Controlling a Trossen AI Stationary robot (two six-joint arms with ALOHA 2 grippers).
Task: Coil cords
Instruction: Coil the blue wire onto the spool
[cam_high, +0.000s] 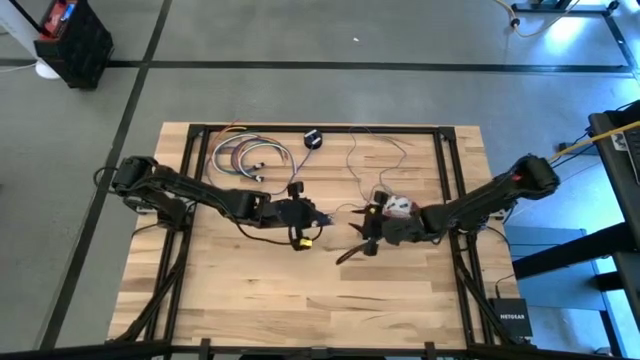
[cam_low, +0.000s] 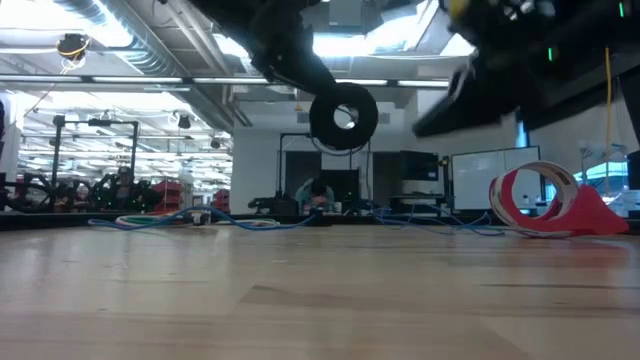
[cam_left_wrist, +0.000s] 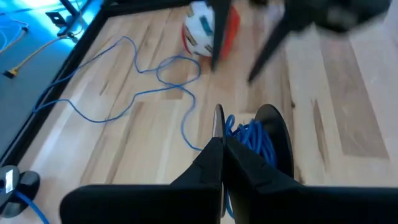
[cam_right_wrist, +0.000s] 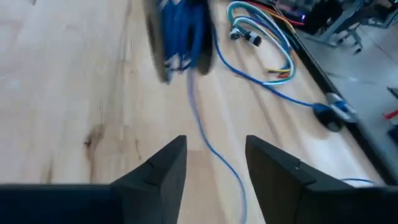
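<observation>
My left gripper (cam_high: 318, 216) is shut at the table's middle on a small black spool (cam_low: 343, 116) wound with the thin blue cord (cam_left_wrist: 252, 138). From the spool the cord trails slack over the wood (cam_left_wrist: 124, 74) to loose loops by the far edge. Just right of the spool, my right gripper (cam_right_wrist: 214, 165) stands open with the trailing cord (cam_right_wrist: 208, 143) lying on the table below its gap, untouched. The red-and-white roll of tape (cam_high: 398, 207) rests on the table beside the right gripper. My left gripper pinches one thin round flange of the spool (cam_left_wrist: 217, 121) at its rim between its two fingers. The fingers come slanting down from the table's left. The spool hangs on edge, lifted clear of the table, and the blue cord drops slack from it.
A loose coil of several coloured cords (cam_high: 250, 155) lies at the far left of the table. Black frame rails (cam_high: 445, 180) run along the table's sides and far edge. Bare wood (cam_high: 300, 300) fills the near half.
</observation>
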